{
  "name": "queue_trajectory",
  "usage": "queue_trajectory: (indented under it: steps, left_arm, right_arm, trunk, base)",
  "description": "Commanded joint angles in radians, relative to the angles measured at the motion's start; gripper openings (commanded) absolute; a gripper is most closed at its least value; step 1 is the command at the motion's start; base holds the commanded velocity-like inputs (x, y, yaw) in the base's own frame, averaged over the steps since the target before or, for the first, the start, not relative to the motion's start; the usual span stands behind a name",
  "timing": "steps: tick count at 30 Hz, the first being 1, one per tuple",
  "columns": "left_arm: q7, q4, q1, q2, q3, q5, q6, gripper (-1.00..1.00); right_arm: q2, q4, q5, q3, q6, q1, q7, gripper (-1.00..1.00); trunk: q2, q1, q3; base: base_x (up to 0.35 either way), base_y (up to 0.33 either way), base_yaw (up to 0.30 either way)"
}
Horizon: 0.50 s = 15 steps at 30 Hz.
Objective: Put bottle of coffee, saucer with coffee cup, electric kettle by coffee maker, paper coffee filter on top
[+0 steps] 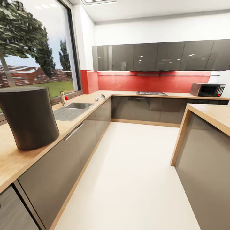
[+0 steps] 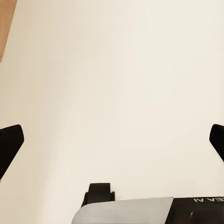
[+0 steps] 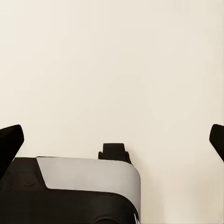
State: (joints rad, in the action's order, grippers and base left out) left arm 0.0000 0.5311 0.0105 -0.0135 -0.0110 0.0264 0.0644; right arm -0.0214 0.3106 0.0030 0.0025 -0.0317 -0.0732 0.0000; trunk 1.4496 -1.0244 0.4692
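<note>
The kitchen countertop (image 1: 12,159) runs along the left wall under the window and turns along the back wall. On its near end stands a tall dark grey drum-shaped object (image 1: 30,116); I cannot tell whether it is the coffee maker. The bottle of coffee, paper coffee filter, saucer, coffee cup and electric kettle are out of view. My left gripper (image 2: 112,142) hangs open over the cream floor, fingertips (image 2: 9,142) far apart with nothing between them. My right gripper (image 3: 112,142) is open the same way over the floor.
A sink (image 1: 75,107) with a tap is set in the left counter, a hob (image 1: 151,93) and a microwave (image 1: 207,89) sit on the back counter. A wood-topped island (image 1: 207,116) stands at the right. Cream floor (image 1: 134,166) lies between. My base (image 3: 84,186) shows below the grippers.
</note>
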Motion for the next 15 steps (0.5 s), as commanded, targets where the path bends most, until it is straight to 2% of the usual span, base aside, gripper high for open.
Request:
queue_trajectory:
  steps: [1,15]
  left_arm:
    - [0.000,0.001,0.000,0.000,-0.001,0.003,0.002,1.00]
    - [0.000,0.001,0.000,0.001,-0.001,0.002,0.002,1.00]
  right_arm:
    - [0.000,-0.001,0.000,0.000,-0.003,0.000,0.000,1.00]
    - [0.000,-0.001,0.000,0.000,-0.003,0.000,0.000,1.00]
  trunk:
    - [0.000,-0.001,0.001]
    - [0.000,-0.001,0.001]
  base:
    - [0.321,-0.022,0.000]
    - [0.326,-0.003,0.000]
